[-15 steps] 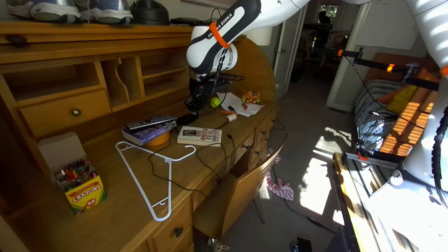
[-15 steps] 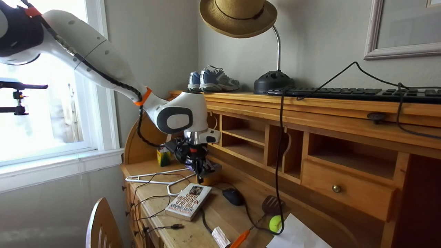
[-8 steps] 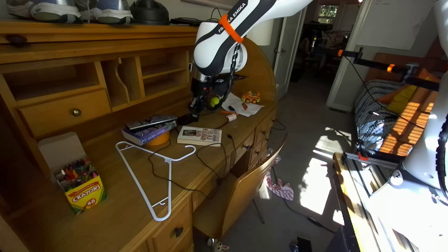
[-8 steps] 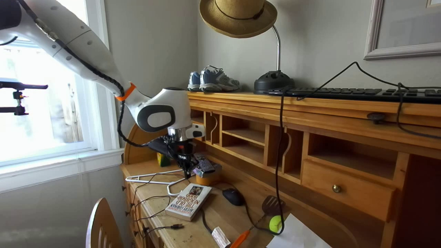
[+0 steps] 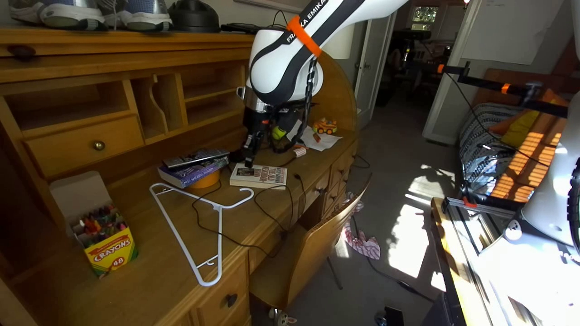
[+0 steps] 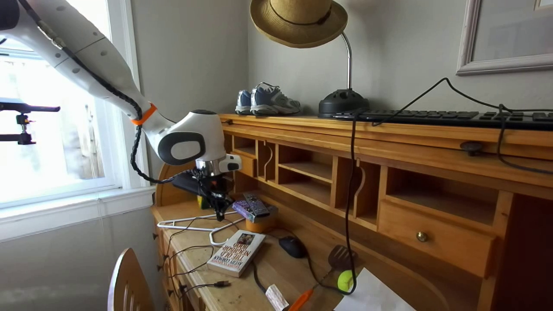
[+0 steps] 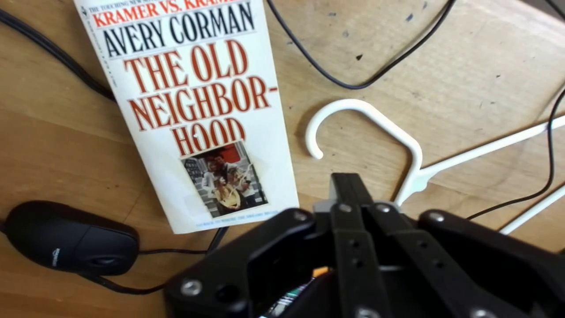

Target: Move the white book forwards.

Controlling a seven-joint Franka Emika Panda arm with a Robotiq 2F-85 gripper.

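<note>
The white book (image 5: pixel 267 176) lies flat on the desk with its printed cover up; both exterior views show it whole (image 6: pixel 236 254). In the wrist view the book (image 7: pixel 198 110) fills the upper left, its far end cut off by the frame edge. My gripper (image 7: pixel 350 190) is shut with its fingertips together and nothing between them. In the wrist view the tips are right of the book's lower right corner, apart from it. In both exterior views the gripper (image 5: pixel 249 160) points down above the desk near the book's photo end; its fingers are dark there (image 6: pixel 220 214).
A white hanger (image 7: pixel 371 115) lies beside the book, with thin black cables (image 6: pixel 190 250) around it. A purple book with a remote (image 5: pixel 195 167) rests on an orange thing. A black mouse (image 7: pixel 73 238), a crayon box (image 5: pixel 108 240) and a chair (image 5: pixel 312 240) are close by.
My gripper has moved away from in front of the purple book and remote, toward the hanger side, and it looks a little closer to the white book's end. The white book has not moved.
</note>
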